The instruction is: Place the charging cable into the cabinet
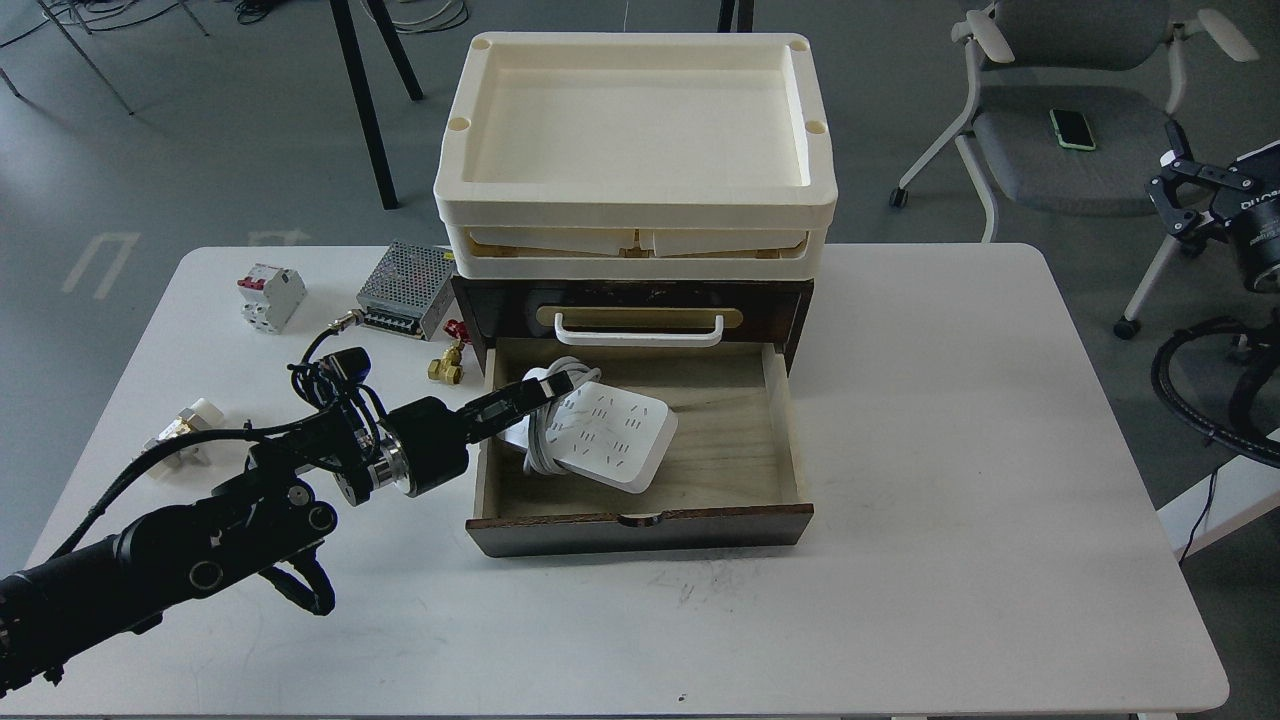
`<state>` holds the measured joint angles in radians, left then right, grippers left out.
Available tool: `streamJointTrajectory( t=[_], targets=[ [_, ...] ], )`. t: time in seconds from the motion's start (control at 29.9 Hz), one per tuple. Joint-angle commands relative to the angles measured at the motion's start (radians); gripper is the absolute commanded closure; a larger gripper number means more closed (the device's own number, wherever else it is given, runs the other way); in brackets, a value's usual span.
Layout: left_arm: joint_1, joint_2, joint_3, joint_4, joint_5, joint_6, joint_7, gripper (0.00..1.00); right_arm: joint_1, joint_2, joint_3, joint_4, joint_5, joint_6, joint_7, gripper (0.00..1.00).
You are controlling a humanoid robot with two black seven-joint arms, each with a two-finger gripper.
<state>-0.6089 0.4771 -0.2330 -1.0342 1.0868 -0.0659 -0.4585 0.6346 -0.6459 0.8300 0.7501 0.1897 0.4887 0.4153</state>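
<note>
The charging cable, a white power strip with its cord coiled round the left end, lies tilted inside the open lower drawer of the dark brown cabinet. My left gripper reaches over the drawer's left wall and is shut on the strip's coiled-cord end. My right gripper hangs off the table at the far right, open and empty. The upper drawer, with a white bar handle, is closed.
Cream trays are stacked on the cabinet. A silver perforated box, a white circuit breaker, a brass fitting and a small white part lie on the table's left. A chair stands behind right.
</note>
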Motion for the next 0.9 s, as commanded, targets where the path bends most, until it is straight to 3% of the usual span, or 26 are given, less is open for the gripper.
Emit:
streamJointTrajectory(
  t=[0.0, 0.3, 0.4, 0.74, 0.8, 0.87],
  targets=[
    [0.0, -0.002, -0.006, -0.003, -0.001, 0.0, -0.003, 0.65, -0.009, 0.0, 0.0, 0.0, 0.0, 0.0, 0.004, 0.0],
    [-0.008, -0.005, -0.009, -0.003, -0.002, -0.002, -0.006, 0.5, -0.016, 0.0, 0.006, 0.0, 0.0, 0.0, 0.005, 0.0],
    [-0.011, 0.017, -0.011, -0.004, -0.001, -0.003, -0.03, 0.45, -0.016, -0.001, 0.006, 0.0, 0.0, 0.0, 0.005, 0.0],
    [0.046, 0.291, -0.015, 0.005, -0.066, -0.015, -0.03, 0.35, -0.016, -0.001, 0.009, 0.005, 0.0, 0.0, 0.008, 0.0],
    [0.044, 0.342, -0.019, 0.008, -0.177, -0.072, -0.03, 0.34, -0.018, -0.003, 0.017, 0.009, 0.0, 0.0, 0.023, 0.0],
    [0.029, 0.382, -0.029, 0.026, -0.321, -0.202, -0.03, 0.32, -0.016, -0.003, 0.018, 0.015, 0.0, 0.0, 0.039, 0.0]
  ],
)
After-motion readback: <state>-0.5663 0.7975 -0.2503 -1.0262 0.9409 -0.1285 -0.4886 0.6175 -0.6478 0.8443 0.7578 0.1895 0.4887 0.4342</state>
